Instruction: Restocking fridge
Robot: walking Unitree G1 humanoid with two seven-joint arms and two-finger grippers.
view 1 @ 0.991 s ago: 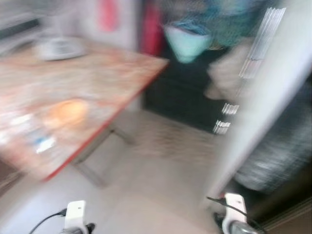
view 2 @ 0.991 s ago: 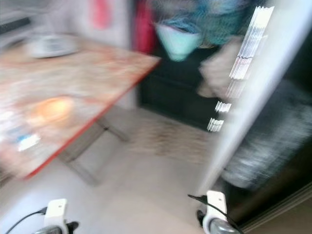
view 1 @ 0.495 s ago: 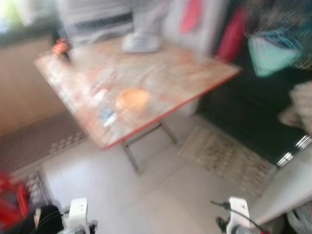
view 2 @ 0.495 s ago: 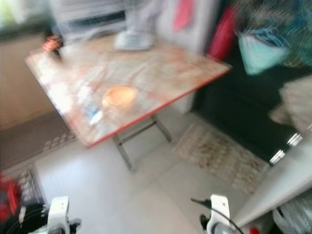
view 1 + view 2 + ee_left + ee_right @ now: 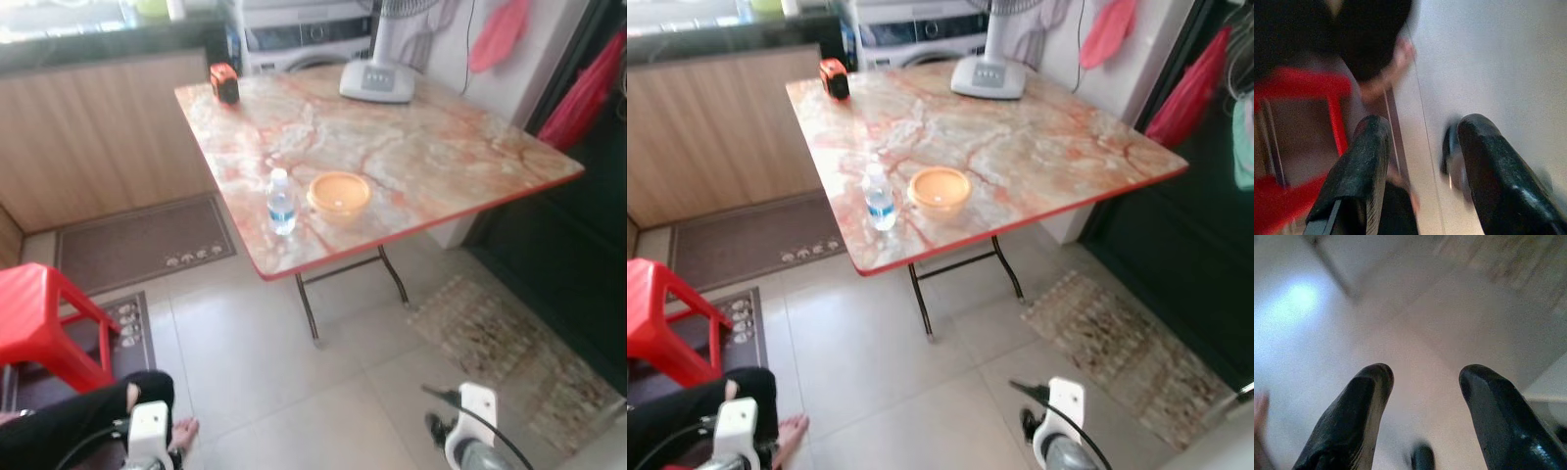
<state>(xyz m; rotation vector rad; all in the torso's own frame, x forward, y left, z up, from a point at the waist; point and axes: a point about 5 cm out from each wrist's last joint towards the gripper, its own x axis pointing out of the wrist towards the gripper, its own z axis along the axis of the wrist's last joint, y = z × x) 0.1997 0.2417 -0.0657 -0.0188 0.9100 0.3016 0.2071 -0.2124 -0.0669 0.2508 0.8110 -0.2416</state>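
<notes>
A marble-patterned folding counter [image 5: 421, 157] stands at twelve o'clock, carrying a fan base [image 5: 376, 80] at its far edge, an orange bowl [image 5: 339, 194] near the front edge and, just beside it at nine o'clock, a small water bottle [image 5: 281, 202]. At eight o'clock sits a red stool [image 5: 44, 318] — a person's bare foot [image 5: 183, 432] lies beside it on the floor. Both arms hang low over the tiles, the left tool [image 5: 1422, 147] and right tool [image 5: 1425, 387] each with fingers apart — holding nothing.

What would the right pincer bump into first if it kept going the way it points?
Most likely the floor. The right pincer hangs open and points down at pale tiles, with nothing between its fingers and the ground, though depth is hard to judge.
</notes>
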